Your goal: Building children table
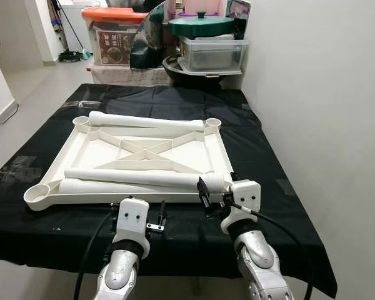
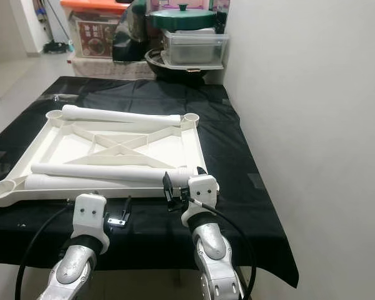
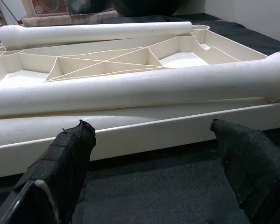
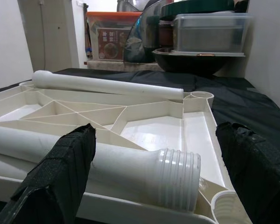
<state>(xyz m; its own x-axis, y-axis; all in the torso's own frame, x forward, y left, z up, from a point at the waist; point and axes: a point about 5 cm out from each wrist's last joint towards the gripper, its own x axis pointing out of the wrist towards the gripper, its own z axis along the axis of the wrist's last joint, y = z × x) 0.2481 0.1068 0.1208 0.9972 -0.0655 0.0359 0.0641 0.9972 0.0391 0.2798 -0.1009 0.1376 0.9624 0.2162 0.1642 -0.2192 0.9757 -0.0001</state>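
Note:
A white children's table top (image 1: 106, 145) lies upside down on the black-covered table (image 1: 262, 150), its ribs and round corner sockets (image 1: 213, 123) facing up. One white leg (image 1: 147, 120) lies along its far edge. Two more legs (image 1: 144, 178) lie side by side along its near edge. My right gripper (image 4: 154, 158) is open, low at the near right corner, with the near leg's threaded end (image 4: 179, 179) between its fingers (image 4: 67, 163) and apart from them. My left gripper (image 3: 151, 154) is open just in front of the top's near rim (image 3: 144, 135), holding nothing.
Behind the table stand an orange-lidded storage box (image 1: 115, 37), a clear plastic container (image 1: 212, 53) under a green lid (image 1: 201, 25), and a black wok (image 1: 187, 70). A white wall (image 1: 325, 94) runs along the right side. Bare floor (image 1: 31, 81) lies at the far left.

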